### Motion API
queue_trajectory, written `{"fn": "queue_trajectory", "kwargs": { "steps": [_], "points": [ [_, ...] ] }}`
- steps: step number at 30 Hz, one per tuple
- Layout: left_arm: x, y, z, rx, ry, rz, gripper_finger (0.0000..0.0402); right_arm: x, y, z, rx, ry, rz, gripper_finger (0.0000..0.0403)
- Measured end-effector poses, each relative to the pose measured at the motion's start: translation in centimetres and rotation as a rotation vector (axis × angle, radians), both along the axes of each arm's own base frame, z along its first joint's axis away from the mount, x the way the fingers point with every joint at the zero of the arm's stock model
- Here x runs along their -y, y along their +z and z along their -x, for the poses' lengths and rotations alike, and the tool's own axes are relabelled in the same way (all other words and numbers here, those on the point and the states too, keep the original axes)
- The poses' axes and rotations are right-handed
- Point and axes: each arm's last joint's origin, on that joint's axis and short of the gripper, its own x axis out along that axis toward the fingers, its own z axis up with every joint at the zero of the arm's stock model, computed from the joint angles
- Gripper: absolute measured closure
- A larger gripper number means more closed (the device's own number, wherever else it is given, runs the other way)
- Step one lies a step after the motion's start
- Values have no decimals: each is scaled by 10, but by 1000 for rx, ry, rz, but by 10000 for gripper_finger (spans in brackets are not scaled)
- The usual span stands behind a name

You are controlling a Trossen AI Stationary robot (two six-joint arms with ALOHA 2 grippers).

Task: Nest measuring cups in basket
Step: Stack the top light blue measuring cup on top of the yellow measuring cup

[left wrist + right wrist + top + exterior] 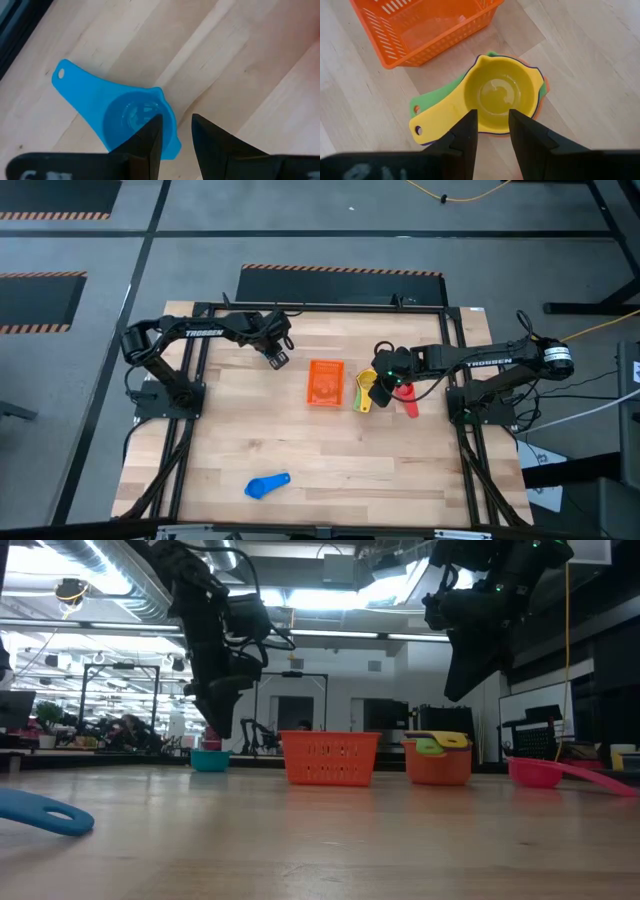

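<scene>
The orange mesh basket (pixel 325 382) (pixel 330 758) (pixel 427 30) stands mid-table. Right of it rests a nested stack (pixel 365 390) (pixel 437 758), the yellow cup (pixel 497 92) on top of green, orange and dark blue ones. A red cup (pixel 410 404) (pixel 540 772) lies farther right. My right gripper (pixel 493 115) (pixel 385 377) hovers over the stack, narrowly open. My left gripper (pixel 177 120) (pixel 278 358) hangs narrowly open above the light blue cup (pixel 125 115) (pixel 210 759), left of the basket. A blue cup (pixel 268 485) (pixel 45 812) lies near the table's near edge.
Bare wood (pixel 360 460) stretches between the basket and the near edge. The table's dark frame rails (pixel 190 430) run along its left and right sides. Beyond the far edge the low view shows a room with equipment.
</scene>
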Motion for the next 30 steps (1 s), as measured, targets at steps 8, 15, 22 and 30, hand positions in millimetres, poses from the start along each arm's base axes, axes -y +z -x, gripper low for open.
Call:
{"fn": "queue_trajectory", "kwargs": {
  "steps": [8,15,22,30],
  "points": [
    [-1,0,0,-3,7,-15,305,0,0,0,0,0,0,288],
    [-1,1,0,-4,16,-36,305,0,0,0,0,0,0,288],
    [-2,1,0,-10,22,-45,305,0,0,0,0,0,0,288],
    [-3,1,-2,8,24,-55,305,0,0,0,3,0,0,288]
  ]
}}
